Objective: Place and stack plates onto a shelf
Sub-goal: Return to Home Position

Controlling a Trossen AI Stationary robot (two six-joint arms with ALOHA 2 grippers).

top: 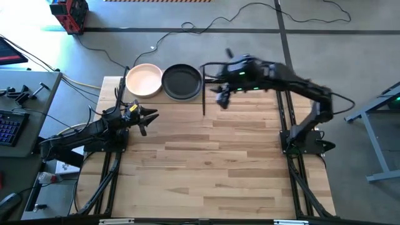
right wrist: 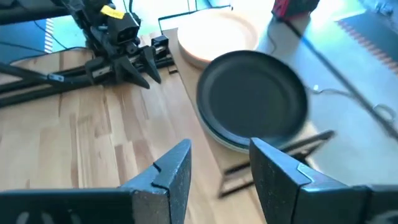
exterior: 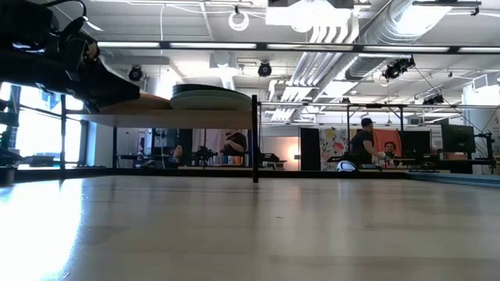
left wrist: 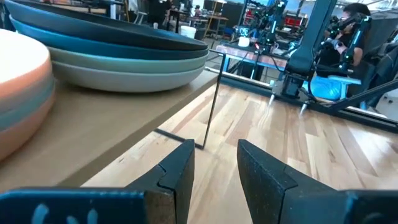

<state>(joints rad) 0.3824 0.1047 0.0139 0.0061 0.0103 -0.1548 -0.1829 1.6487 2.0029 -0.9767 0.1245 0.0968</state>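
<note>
The right gripper (top: pixel 220 95) hung just beside the shelf (top: pixel 159 95) in the high view, the left gripper (top: pixel 149 119) sat before its pink-topped plate stack (top: pixel 144 80) and black-topped stack (top: pixel 182 82), and each wrist view showed that arm's fingers (right wrist: pixel 171 171) parted, holding nothing.

Robotics lab / open workshop. Shown by: exposed ceiling ducts (exterior: pixel 344 31), bare concrete floor (top: pixel 325 37) crossed by loose cable (top: pixel 185 25), keyboard (top: pixel 7 128) on side desk (top: pixel 37 112), people (exterior: pixel 363 144) and monitor (exterior: pixel 457 139) seen beyond wood bench (top: pixel 206 162).
</note>
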